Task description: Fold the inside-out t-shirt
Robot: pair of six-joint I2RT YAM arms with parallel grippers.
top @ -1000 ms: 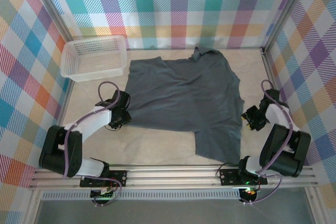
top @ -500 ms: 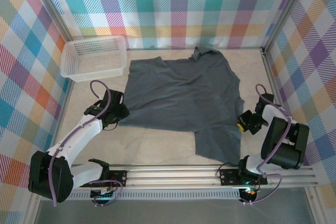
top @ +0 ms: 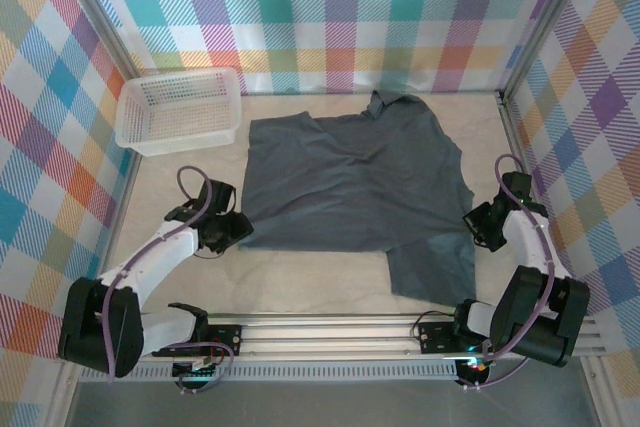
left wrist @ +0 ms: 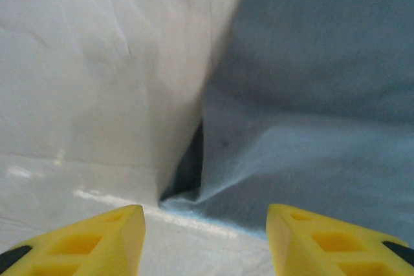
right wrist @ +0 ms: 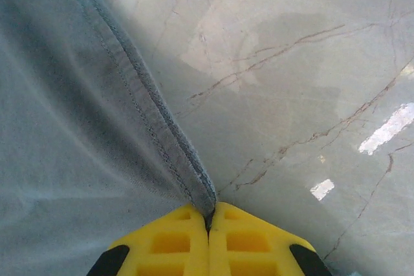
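None of the folding is showing as done yet. The inside-out t-shirt [top: 350, 182] is lying spread almost flat over the middle of the table [top: 300, 277], collar pointing to 3 o'clock, with one flap of cloth trailing out toward 5 o'clock. By my reading, nearly the whole job is waiting: squaring the cloth, then every fold.

The right gripper [top: 478, 225] is sitting at the shirt's 3 o'clock edge. In its wrist view the right gripper [right wrist: 208, 214] is pressing its fingers tight together on the stitched hem. The left gripper [top: 238, 231] is working at the 8 o'clock corner. Its wrist view shows the left gripper [left wrist: 204, 224] with fingers parted and gripping nothing, the slightly lifted corner lying just ahead between them.

The left edge is running fairly straight from 10 to 8 o'clock, and the bottom edge is wrinkling toward the flap. Bare table is opening up at 6 and 7 o'clock, giving room to draw cloth nearer. The white basket [top: 236, 112] is standing at 10 o'clock, near the shirt but apart, and the plaid wall [top: 560, 97] is crowding the right arm at 3 o'clock.
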